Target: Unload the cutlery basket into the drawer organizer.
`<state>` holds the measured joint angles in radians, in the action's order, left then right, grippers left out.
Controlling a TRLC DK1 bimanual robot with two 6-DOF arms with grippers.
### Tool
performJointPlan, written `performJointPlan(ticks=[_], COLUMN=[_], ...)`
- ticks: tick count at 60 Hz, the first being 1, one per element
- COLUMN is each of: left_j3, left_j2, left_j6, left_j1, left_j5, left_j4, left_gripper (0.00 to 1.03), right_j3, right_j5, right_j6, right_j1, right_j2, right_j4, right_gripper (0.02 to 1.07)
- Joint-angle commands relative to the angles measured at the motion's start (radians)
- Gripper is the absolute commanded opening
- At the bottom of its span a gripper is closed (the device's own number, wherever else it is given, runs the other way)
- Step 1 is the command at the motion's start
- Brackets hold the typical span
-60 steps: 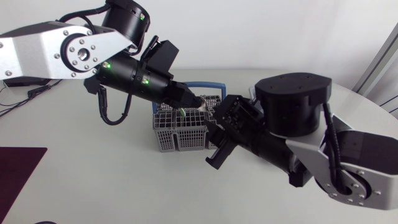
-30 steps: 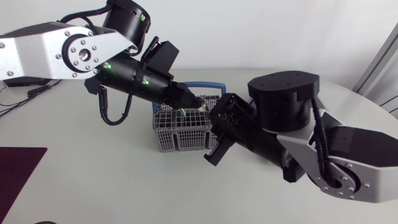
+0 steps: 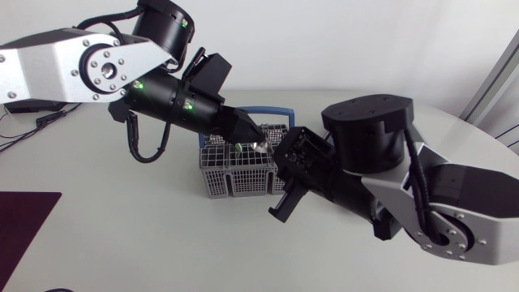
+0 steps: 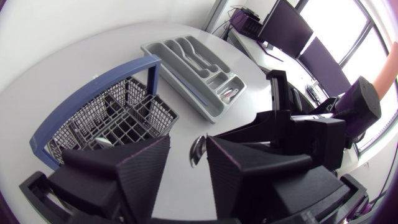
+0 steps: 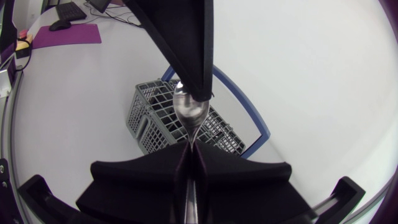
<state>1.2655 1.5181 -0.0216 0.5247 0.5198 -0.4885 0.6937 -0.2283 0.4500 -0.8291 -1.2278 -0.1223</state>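
from above, the left pincer [image 3: 253,139] and right pincer [image 3: 274,154] are meeting over the cutlery basket [image 3: 235,174] on the bench [image 3: 122,227], a spoon [image 3: 261,147] showing between them. in the left wrist view, the left pincer is gaping, released, with the spoon's bowl between its fingers and the grey drawer organizer [image 4: 180,87] lying beyond the basket. in the right wrist view, the right pincer is clenching the spoon's handle, the bowl reaching ahead above the basket.

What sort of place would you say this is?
Probably a robotics lab staging a kitchen chore: a cutlery basket and a drawer organizer on a white table, and a spoon in the right pincer.
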Motion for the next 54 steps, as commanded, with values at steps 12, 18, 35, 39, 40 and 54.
performJointPlan(ticks=[12,18,35,39,40,54], left_j3=[0.075,0.094,0.051,0.026,0.025,-0.049], left_j2=[-0.047,-0.050,-0.122,-0.134,-0.134,-0.157], left_j6=[-0.018,-0.058,-0.284,-0.379,-0.382,-0.698], left_j1=[-0.094,-0.147,-0.149,-0.137,-0.137,-0.088], left_j5=[0.011,0.011,-0.096,-0.122,-0.124,-0.219], left_j4=[-0.001,-0.018,-0.035,-0.035,-0.035,-0.030], left_gripper=[0.91,0.92,0.92,0.92,0.92,0.92], right_j3=[-0.054,-0.071,-0.115,-0.128,-0.131,-0.131], right_j5=[0.116,0.224,0.483,0.549,0.572,0.768], right_j6=[0.015,0.016,0.107,0.144,0.154,0.391], right_j1=[0.082,0.174,0.393,0.461,0.482,0.709], right_j2=[0.099,0.145,0.228,0.243,0.246,0.240], right_j4=[0.084,0.131,0.245,0.271,0.280,0.432], right_gripper=[0.08,0.08,0.08,0.08,0.08,0.08])
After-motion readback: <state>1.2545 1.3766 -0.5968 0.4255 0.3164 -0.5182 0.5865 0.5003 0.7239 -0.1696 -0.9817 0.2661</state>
